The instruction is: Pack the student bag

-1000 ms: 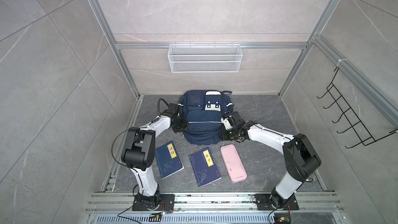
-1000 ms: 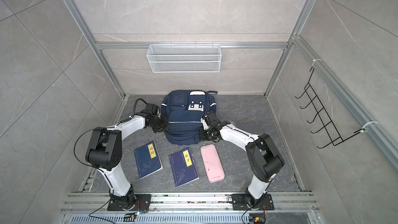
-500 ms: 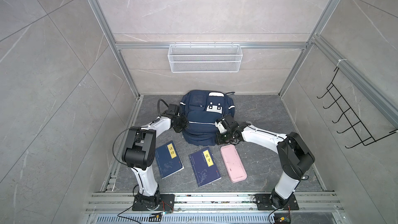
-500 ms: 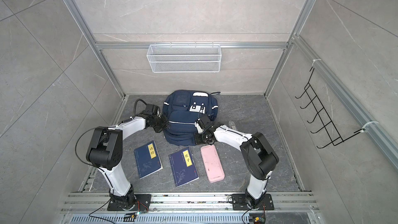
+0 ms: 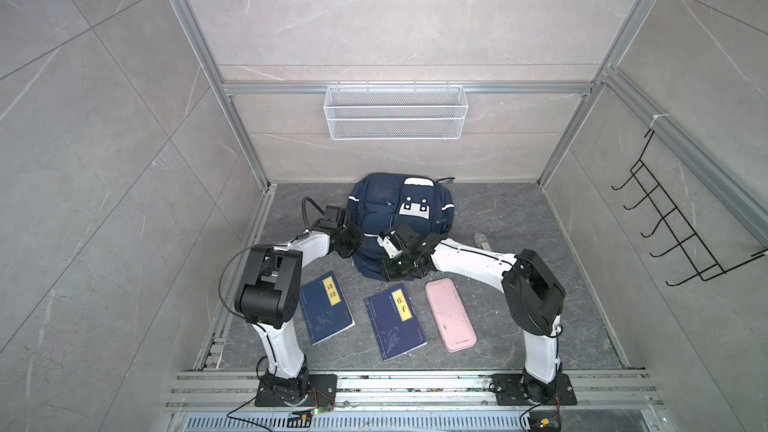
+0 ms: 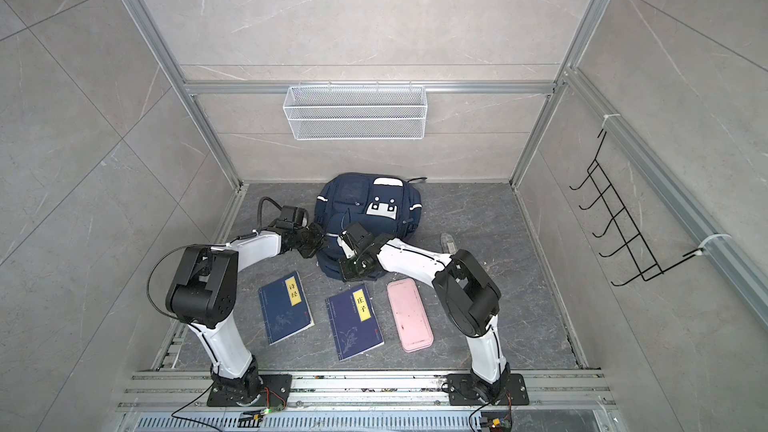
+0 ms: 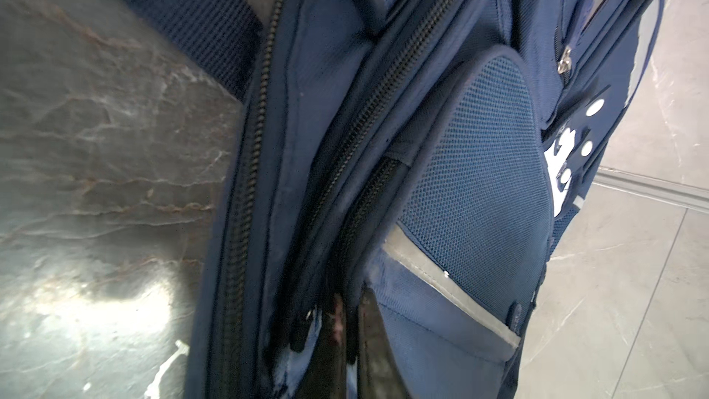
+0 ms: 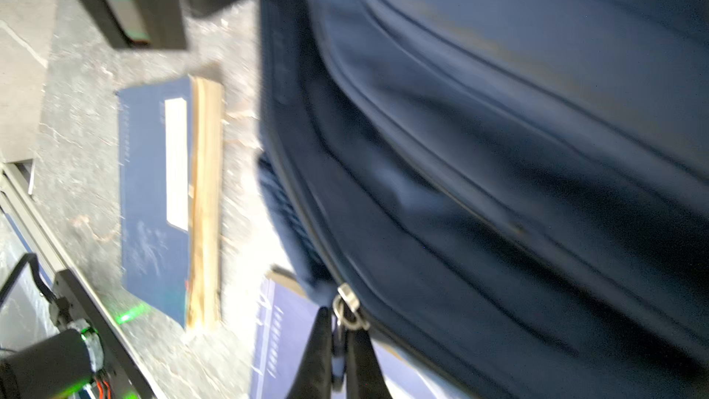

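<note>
Overhead, in both top views, grey veined-stone floor between pale tiled walls carried the bulky navy fabric student bag near its back edge. Left wrist view: left gripper clamped its ribbed zip seam. Right wrist view: right gripper pinched the metal zip pull.

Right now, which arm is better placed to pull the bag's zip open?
Right: the right gripper is shut on the zip pull. The left gripper only pinches a side seam of the student bag, likely bracing it.

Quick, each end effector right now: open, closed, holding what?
Left end effector: closed, pinching student bag fabric.
Right end effector: closed on a zipper pull.
</note>
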Action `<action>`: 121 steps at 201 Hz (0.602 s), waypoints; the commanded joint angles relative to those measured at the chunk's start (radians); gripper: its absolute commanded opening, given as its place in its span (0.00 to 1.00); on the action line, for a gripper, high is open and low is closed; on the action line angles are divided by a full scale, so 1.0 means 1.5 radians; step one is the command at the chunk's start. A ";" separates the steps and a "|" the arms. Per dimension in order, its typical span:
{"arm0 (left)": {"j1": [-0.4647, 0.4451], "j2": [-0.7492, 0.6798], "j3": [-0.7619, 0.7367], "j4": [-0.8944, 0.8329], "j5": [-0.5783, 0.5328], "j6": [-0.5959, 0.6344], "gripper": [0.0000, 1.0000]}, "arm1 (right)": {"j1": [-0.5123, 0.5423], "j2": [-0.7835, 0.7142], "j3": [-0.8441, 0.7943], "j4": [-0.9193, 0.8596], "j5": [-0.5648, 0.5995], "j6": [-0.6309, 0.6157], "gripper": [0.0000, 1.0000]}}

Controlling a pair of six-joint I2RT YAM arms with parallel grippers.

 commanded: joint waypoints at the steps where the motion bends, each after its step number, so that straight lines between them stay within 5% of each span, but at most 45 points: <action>1: -0.003 -0.036 -0.003 0.045 0.019 -0.026 0.00 | 0.024 0.049 0.071 -0.010 -0.015 0.022 0.00; 51: 0.024 -0.058 -0.028 0.073 0.029 -0.049 0.00 | 0.033 0.106 0.140 -0.016 0.003 0.041 0.00; 121: 0.093 -0.175 -0.221 0.215 0.018 -0.145 0.00 | -0.033 0.014 0.014 0.011 0.023 0.016 0.00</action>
